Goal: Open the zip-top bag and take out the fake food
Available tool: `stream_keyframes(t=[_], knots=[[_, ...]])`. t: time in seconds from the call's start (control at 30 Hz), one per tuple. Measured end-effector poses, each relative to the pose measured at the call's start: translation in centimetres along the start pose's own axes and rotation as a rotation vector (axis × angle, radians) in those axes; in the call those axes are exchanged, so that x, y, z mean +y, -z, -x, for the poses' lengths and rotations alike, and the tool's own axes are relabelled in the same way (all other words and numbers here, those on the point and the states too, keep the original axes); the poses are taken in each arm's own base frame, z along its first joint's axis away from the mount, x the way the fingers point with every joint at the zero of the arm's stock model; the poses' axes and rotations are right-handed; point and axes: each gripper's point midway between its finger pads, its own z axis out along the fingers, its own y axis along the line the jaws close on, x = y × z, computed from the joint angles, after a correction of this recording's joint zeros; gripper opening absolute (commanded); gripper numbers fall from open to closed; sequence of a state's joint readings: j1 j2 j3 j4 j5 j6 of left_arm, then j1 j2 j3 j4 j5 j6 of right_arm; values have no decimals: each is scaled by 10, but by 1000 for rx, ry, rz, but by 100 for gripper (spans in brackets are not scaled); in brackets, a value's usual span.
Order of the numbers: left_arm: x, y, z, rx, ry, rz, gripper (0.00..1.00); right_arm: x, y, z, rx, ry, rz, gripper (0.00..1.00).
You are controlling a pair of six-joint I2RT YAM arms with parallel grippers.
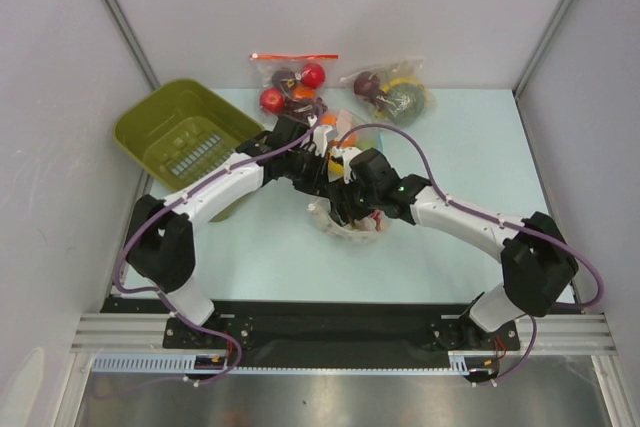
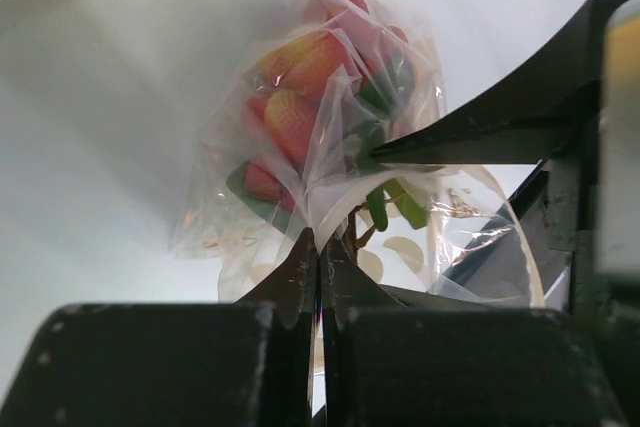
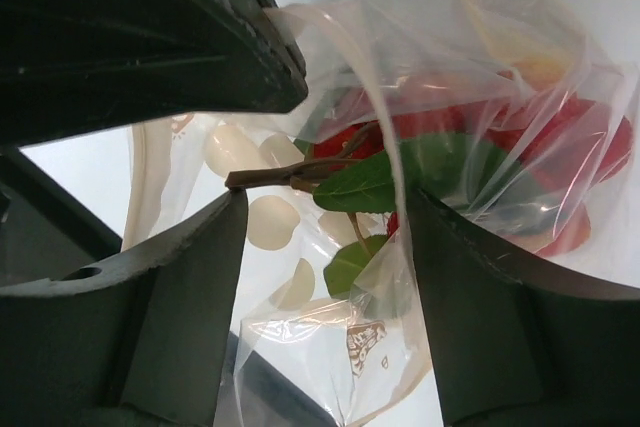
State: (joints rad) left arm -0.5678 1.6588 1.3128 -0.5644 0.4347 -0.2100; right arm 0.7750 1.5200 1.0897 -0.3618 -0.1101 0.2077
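Observation:
The zip-top bag (image 1: 347, 230) is clear plastic with whitish oblong marks and lies under both grippers at the table's middle. My left gripper (image 2: 319, 244) is shut on a fold of the bag's plastic (image 2: 330, 162). The fake food (image 2: 297, 119), glossy red strawberry-like pieces with green leaves, sits inside the bag beyond the jaws. My right gripper (image 3: 325, 199) is open, its fingers (image 3: 200, 257) either side of the bag's mouth (image 3: 330, 327). Red pieces (image 3: 560, 162), green leaves (image 3: 372, 187) and a brown stem lie just past its tips. In the top view the grippers (image 1: 335, 182) meet above the bag.
An olive-green basket (image 1: 150, 122) stands at the back left. A clear bag with a red zip strip (image 1: 293, 82) and another clear bag of round fruit (image 1: 392, 94) lie at the back. White walls close in the table on three sides.

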Motion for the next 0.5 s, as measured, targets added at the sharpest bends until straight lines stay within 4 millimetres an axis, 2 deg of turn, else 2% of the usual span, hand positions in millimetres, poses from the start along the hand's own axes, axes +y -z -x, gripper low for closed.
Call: stream_keyframes(t=[0.3,0.5], knots=[[0,0,0,15,12,-16,0,2,-9,12,-67,101,-75,69],[4,-1,-3,30,29,-12,0,2,6,32,-117,127,-139,69]])
